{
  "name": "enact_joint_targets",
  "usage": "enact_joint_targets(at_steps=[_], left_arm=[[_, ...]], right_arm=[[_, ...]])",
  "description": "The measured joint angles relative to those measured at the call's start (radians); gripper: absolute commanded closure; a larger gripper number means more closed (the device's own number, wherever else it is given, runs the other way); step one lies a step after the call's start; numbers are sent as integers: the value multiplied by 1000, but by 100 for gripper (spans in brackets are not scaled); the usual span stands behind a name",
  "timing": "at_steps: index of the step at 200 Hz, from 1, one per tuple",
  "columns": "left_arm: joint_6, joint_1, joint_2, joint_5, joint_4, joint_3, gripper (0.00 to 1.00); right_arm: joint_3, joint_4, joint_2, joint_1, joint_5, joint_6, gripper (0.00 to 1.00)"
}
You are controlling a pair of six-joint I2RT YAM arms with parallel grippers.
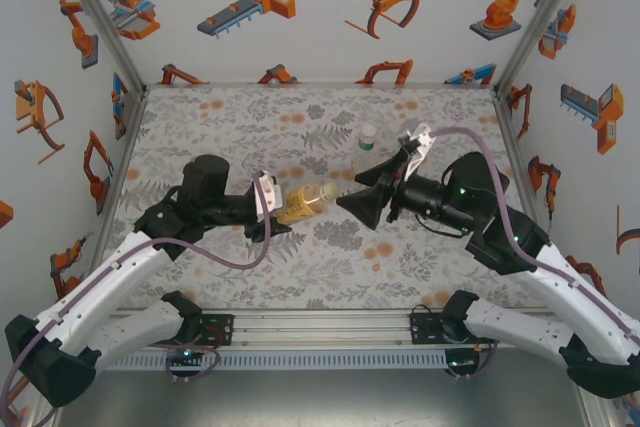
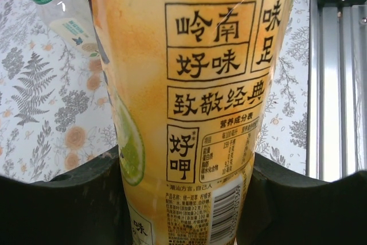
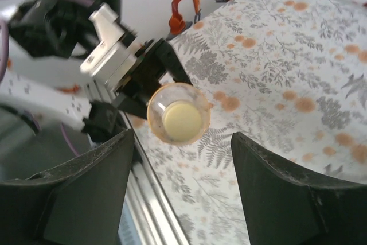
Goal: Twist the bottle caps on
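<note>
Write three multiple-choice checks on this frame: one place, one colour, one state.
1. Where is the slim clear bottle?
A) held in a gripper
B) upright on the table, beyond the grippers
C) lying by the arm bases

2. What colour is the liquid in the held bottle that the left gripper clamps?
A) blue
B) amber-yellow
C) red

3. How is the right gripper?
A) shut on the held bottle
B) shut on the slim clear bottle
C) open, touching nothing

Key:
1 B: it stands behind both grippers.
2 B: the left wrist view shows amber-yellow.
3 C: its fingers stand apart on either side of the held bottle's end, with gaps.
</note>
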Motion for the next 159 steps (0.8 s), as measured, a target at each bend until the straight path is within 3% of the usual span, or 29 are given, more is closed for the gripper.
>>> enact_joint_targets(at_steps=[30, 69, 104, 159], left_arm=[[21, -16, 20, 18, -32, 3, 100], [61, -39, 48, 69, -97, 29, 100], [87, -45, 75, 126, -138, 52, 100], [106, -45, 84, 161, -174, 55, 100]], right_arm=[[16, -95, -13, 0, -184, -315, 38], [99, -248, 38, 0, -286, -604, 39], [110, -298, 75, 0, -332, -711, 43], [110, -298, 93, 0, -360, -749, 48]])
